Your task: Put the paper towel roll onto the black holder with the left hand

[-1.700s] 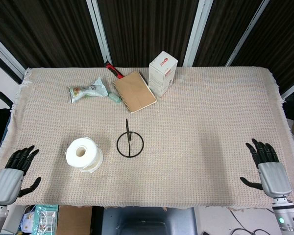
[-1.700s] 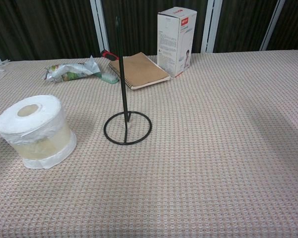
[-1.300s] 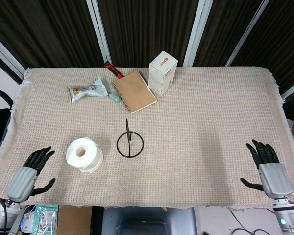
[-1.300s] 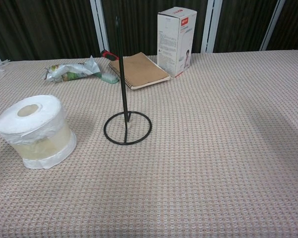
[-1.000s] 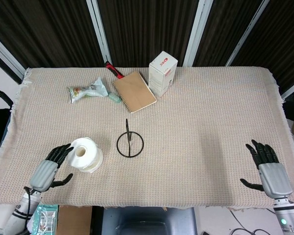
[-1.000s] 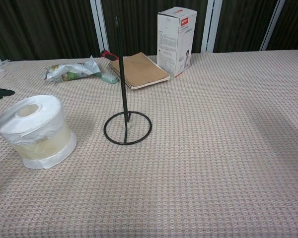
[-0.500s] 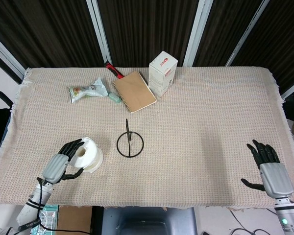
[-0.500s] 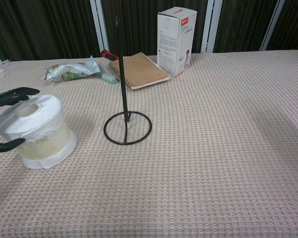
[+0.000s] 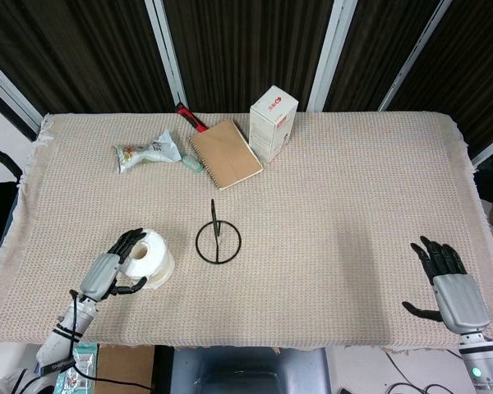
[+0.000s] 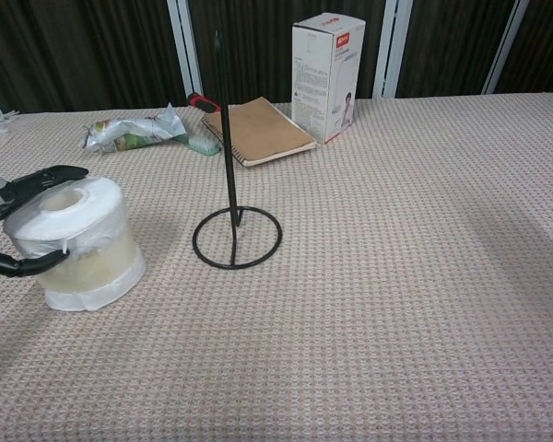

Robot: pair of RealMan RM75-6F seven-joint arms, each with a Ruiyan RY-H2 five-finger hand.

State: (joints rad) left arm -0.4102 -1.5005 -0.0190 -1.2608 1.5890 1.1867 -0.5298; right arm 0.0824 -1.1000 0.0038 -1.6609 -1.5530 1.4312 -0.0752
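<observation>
The white paper towel roll [image 9: 154,256] stands on end on the cloth at the front left, partly in clear wrap [image 10: 78,241]. My left hand [image 9: 108,271] is wrapped around its left side: fingers [image 10: 39,179] lie over the top rim and the thumb presses low on the side. The black holder [image 9: 218,241], a wire ring with an upright rod [image 10: 227,129], stands bare just right of the roll. My right hand [image 9: 446,281] rests spread and holding nothing at the front right edge, outside the chest view.
At the back lie a snack packet [image 9: 146,152], a brown spiral notebook [image 9: 225,153] with a red-handled tool [image 9: 191,116] behind it, and an upright white box [image 9: 273,123]. The cloth-covered table [image 9: 353,205] ends just in front of my right hand.
My left hand came in from the front left edge to the roll and closed around it. The roll shifted slightly right. The right hand stayed put.
</observation>
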